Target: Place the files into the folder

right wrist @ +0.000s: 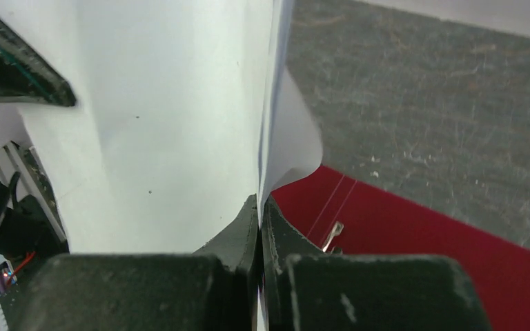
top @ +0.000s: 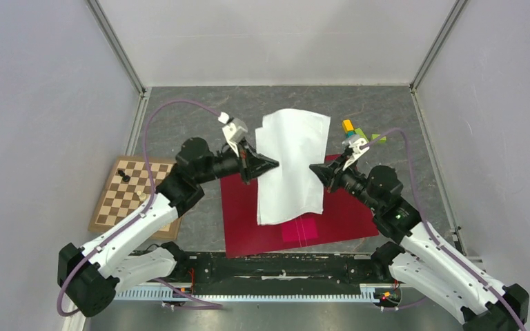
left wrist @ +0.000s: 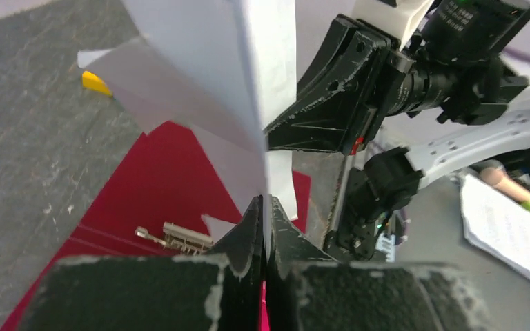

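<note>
Gripping a sheaf of white papers (top: 291,165) from both sides, raised and sagging over the open red folder (top: 348,215) lying flat on the grey worktop (top: 179,110), toward the near edge. Left fingers (left wrist: 248,234) pressed together, pinching the papers' left edge. Right fingers (right wrist: 241,231) likewise pinching the right edge. Metal clip (left wrist: 176,236) and pink square (top: 300,229) showing inside the folder. Chessboard (top: 132,196) by the left edge. Printed sheet (left wrist: 514,234) seen in the left wrist view, text too blurred to read.

I list: files (top: 292,165) white; folder (top: 348,214) crimson, its inner square (top: 299,229) pink, its clip (left wrist: 176,236) silvery; chessboard (top: 121,200) chequered brown and cream; desk (top: 193,124) mottled dark grey.
</note>
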